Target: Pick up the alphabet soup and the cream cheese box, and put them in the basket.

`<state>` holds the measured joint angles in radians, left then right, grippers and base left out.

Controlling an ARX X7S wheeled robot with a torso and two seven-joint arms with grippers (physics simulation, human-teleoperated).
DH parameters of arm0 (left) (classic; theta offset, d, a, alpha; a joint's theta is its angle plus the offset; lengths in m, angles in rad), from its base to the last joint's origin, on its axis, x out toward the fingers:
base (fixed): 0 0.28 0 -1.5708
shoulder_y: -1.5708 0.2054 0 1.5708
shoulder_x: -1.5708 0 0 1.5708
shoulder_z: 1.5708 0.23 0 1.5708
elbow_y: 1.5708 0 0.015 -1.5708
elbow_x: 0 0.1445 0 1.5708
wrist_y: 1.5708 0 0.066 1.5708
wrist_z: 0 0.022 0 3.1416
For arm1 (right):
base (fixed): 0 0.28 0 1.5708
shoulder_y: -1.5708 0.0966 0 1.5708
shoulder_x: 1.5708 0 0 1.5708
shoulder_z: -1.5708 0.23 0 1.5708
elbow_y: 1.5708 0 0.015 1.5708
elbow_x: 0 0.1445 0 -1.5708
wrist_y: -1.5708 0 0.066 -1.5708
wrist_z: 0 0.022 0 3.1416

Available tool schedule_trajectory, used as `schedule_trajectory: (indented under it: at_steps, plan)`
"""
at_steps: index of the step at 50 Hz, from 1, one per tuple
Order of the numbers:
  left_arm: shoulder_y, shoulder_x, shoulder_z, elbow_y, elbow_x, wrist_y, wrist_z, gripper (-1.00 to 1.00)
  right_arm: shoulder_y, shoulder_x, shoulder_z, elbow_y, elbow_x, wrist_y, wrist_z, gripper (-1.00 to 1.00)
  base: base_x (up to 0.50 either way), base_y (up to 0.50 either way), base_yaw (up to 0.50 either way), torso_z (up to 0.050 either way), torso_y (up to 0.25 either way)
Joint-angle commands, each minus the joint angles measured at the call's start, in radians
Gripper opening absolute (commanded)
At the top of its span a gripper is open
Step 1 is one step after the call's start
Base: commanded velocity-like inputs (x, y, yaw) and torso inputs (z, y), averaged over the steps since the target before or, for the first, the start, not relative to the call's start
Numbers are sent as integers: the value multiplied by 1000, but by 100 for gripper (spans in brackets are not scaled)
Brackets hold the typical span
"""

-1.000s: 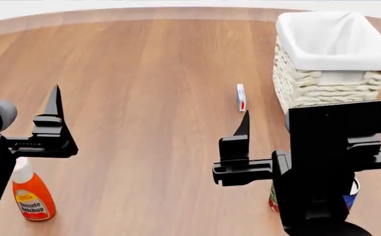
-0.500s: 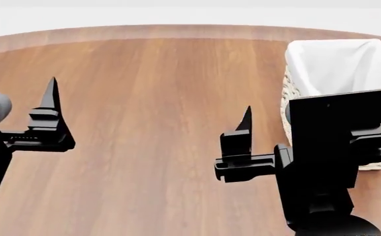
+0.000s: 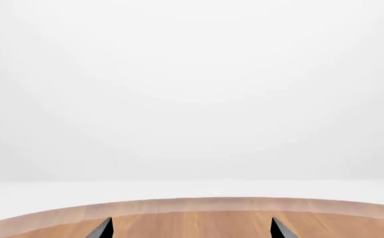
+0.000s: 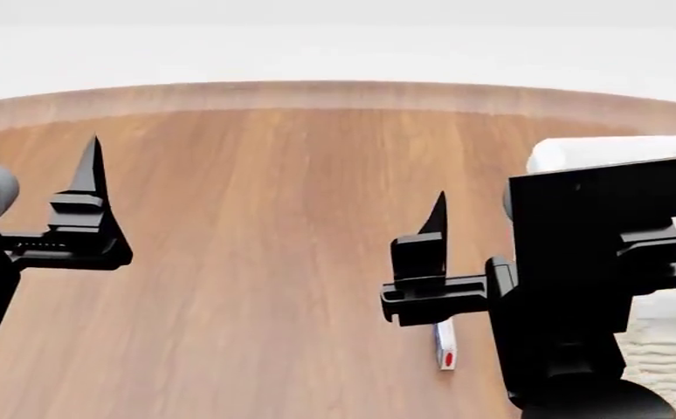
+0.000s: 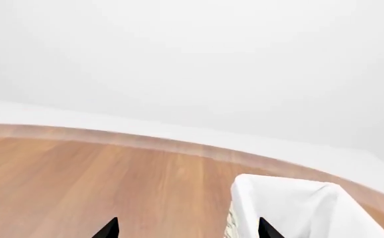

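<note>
- Two grippers are raised above the wooden table (image 4: 257, 227), each empty; the left gripper (image 3: 188, 229) shows two dark fingertips set wide apart in its wrist view, with nothing between them; in the head view only one of its fingers (image 4: 86, 170) is plainly visible.
- Right gripper (image 5: 186, 229): jaws likewise wide, nothing held; its black body covers much of the lower right of the head view.
- Cream cheese box (image 4: 445, 346): stands on edge on the table, just below the right gripper's visible finger (image 4: 434, 218) in the head view, partly hidden by it; near the basket, not touching it.
- Basket (image 4: 665, 367): at the right, largely hidden by the right arm; white liner (image 5: 291, 208) folded over the rim.
- Alphabet soup: not visible in any view.
- Far table edge: curved, against a white background.
</note>
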<state>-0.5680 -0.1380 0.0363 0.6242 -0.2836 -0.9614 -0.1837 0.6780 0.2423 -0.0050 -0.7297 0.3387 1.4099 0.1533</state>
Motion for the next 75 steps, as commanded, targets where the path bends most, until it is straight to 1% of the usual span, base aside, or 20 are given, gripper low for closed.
schedule_trajectory:
  at_steps: [1,11,20,22,24,25,27,30,31,33,35,36,40,45,53,60,70,75]
  plan:
    - [-4,-7,3,5,-11,-2,-7,100,6,3,-7,3,6,9,7,100,500,0,0,0,0]
    - [-5,-13,4,-11,-17,10,-10,100,3,-5,-5,29,10,-20,7,100,500,0,0,0,1]
    - [-6,-16,1,-9,-29,6,-15,100,18,-5,8,28,26,23,5,100,0,0,0,0,0]
    - [-7,-16,-1,-6,-32,2,-16,100,41,-37,55,34,29,73,22,100,0,0,0,0,0]
    - [-2,-18,0,-4,-34,5,-17,100,64,-33,52,30,32,139,36,100,0,0,0,0,0]
    - [0,-19,1,-4,-34,8,-16,100,72,-37,86,44,73,160,66,100,0,0,0,0,0]
    - [1,-22,3,-14,-32,16,-15,100,77,8,99,49,219,160,165,100,0,0,0,0,0]
    - [-1,-24,0,-21,-34,19,-17,100,110,135,127,161,669,160,595,100,0,0,0,0,0]
    - [-1,-24,0,-20,-35,19,-18,100,116,150,135,190,819,159,706,100,0,0,0,0,0]
    - [2,-27,0,-13,-37,18,-19,100,118,182,142,240,1119,156,867,100,0,0,0,0,0]
    - [2,-28,-2,-10,-40,17,-19,100,102,209,142,270,1275,139,993,100,0,0,0,0,0]
    - [0,-29,-5,-11,-43,16,-19,100,94,224,134,273,1323,130,1035,100,0,0,0,0,0]
    - [-2,-30,-7,-16,-46,19,-20,100,72,270,107,281,1469,84,1142,100,0,0,0,0,0]
    - [-2,-33,-5,-25,-46,27,-23,100,22,302,93,283,1542,47,1182,100,0,0,0,0,0]
    - [-5,-37,-4,-37,-48,34,-26,100,-19,339,71,277,1600,15,1211,100,0,0,0,0,0]
    - [-7,-42,-3,-44,-51,37,-29,100,-107,362,62,299,1659,-37,1234,100,0,0,0,0,0]
    - [-9,-47,1,-66,-52,53,-30,100,-216,369,83,309,1654,-54,1199,100,0,0,0,0,0]
    - [-7,-51,2,-74,-52,61,-31,100,-281,375,118,305,1636,-63,1177,100,0,0,0,0,0]
